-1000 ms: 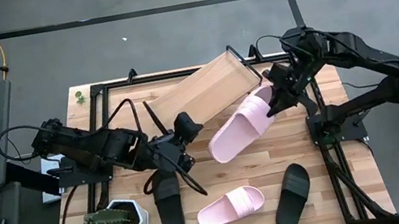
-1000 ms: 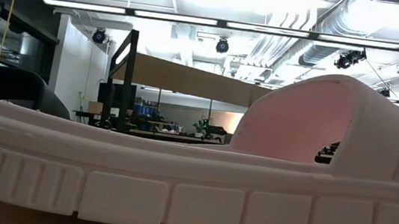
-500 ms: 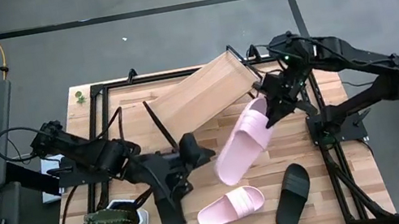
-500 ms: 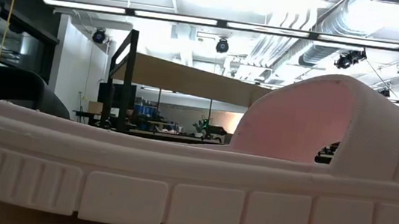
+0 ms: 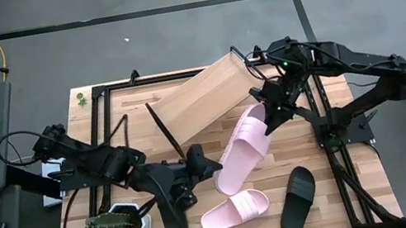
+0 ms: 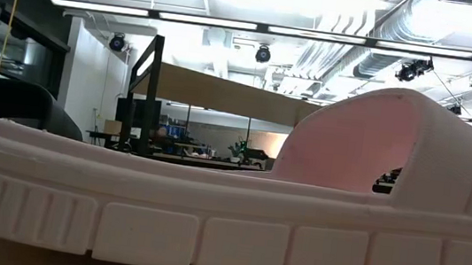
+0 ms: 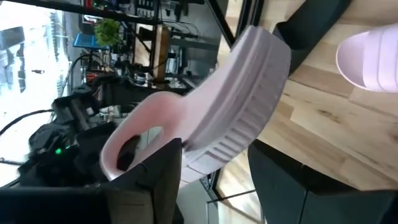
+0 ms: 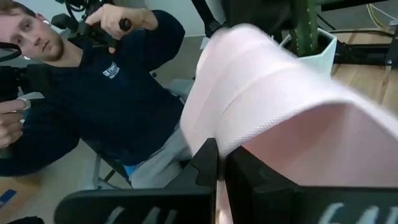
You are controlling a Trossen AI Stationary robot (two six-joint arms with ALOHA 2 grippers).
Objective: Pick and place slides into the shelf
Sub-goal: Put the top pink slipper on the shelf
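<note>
Slides number four on the wooden table (image 5: 349,180): two pale pink, two black. One pink slide (image 5: 241,149) hangs tilted near the table's middle, its strap end pinched by the right gripper (image 5: 268,112), just in front of the shelf (image 5: 199,93), which lies skewed at the table's far side. The second pink slide (image 5: 235,210) and a black slide (image 5: 298,199) lie at the near edge. The other black slide (image 5: 172,216) lies beside a potted cactus (image 5: 114,224), under the left gripper (image 5: 196,168), whose fingers stand apart and empty.
</note>
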